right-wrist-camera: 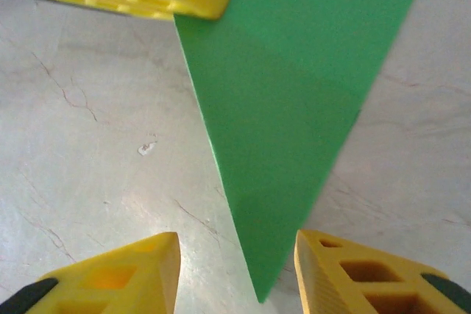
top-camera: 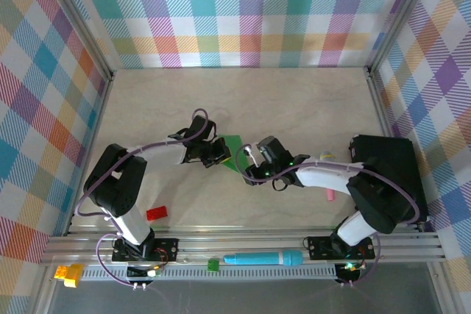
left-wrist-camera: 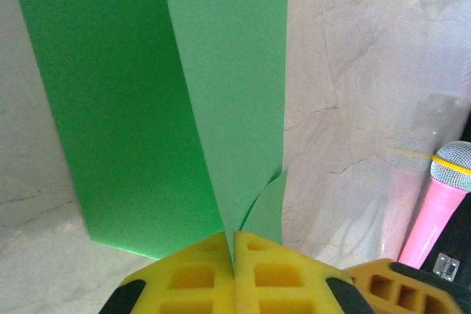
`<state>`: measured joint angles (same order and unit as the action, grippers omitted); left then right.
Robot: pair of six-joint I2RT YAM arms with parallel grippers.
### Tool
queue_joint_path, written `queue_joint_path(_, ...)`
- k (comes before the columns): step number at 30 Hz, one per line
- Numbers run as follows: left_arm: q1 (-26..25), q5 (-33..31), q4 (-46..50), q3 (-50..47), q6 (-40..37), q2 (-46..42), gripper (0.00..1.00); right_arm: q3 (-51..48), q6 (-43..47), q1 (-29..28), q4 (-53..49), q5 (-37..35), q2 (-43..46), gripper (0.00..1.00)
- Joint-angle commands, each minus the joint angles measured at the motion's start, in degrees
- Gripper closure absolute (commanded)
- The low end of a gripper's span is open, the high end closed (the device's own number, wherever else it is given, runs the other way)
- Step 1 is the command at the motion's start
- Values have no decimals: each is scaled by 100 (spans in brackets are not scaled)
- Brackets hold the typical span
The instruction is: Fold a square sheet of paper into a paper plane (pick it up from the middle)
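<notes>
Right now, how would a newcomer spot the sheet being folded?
On the pale table, look where both arms meet. The left hand pinches the sheet of paper, its tip reaching the open right hand. It is thin, bright green and creased, unlike the tiny green block and teal marker on the front rail.

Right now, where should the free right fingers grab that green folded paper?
Probably the pointed tip of the green paper, from the tip end: it narrows to fit between the open right fingers, while the left fingers pinch a side edge.
</notes>
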<state>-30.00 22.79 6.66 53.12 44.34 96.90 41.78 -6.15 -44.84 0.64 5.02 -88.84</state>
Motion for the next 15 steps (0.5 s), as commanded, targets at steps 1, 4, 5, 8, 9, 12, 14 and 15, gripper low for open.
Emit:
queue_joint_path(1,-50,-66,334,203,130,64,97,346,212,-124,165,-205,-266,57)
queue_joint_path(4,-50,-20,341,218,205,96,96,486,244,-191,198,-272,-455,57)
queue_joint_path(5,-50,-4,321,224,232,107,96,541,270,-211,204,-294,-528,57)
queue_joint_path(8,-50,44,284,232,312,129,97,664,340,-288,201,-459,-717,57)
queue_joint_path(9,-50,57,277,234,335,134,97,680,360,-301,223,-505,-766,57)
queue_joint_path(12,-50,68,301,251,355,135,97,734,434,-345,228,-638,-862,57)
queue_joint_path(14,-50,68,317,264,366,136,97,752,472,-377,237,-748,-905,57)
queue_joint_path(15,-50,72,310,260,380,132,97,744,489,-397,245,-809,-911,57)
